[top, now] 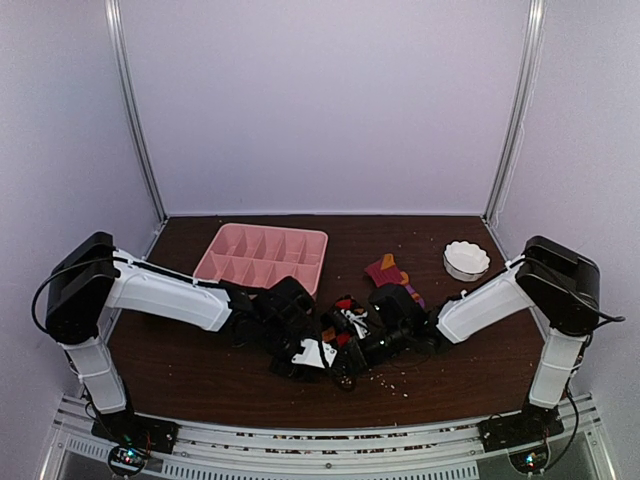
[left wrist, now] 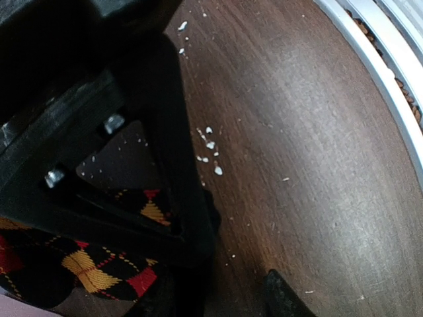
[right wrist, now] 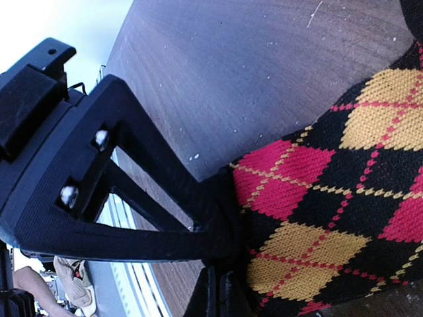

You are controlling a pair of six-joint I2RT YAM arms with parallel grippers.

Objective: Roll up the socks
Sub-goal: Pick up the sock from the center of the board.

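Note:
A black argyle sock (top: 341, 322) with red and yellow diamonds lies on the table between my two grippers. My right gripper (top: 366, 345) (right wrist: 222, 265) is shut on this sock's (right wrist: 310, 218) black edge, which bunches at the fingertips. My left gripper (top: 304, 346) (left wrist: 234, 290) stands partly open with bare wood showing between its fingers. One finger (left wrist: 178, 198) lies over the argyle sock (left wrist: 86, 264), which shows through the finger's frame. A second sock (top: 390, 272), striped purple, orange and dark red, lies behind the right gripper.
A pink compartment tray (top: 225, 252) sits at the back left. A small white bowl (top: 466, 260) stands at the back right. White crumbs (top: 390, 378) (left wrist: 209, 149) are scattered on the brown table near its front edge (left wrist: 390, 72).

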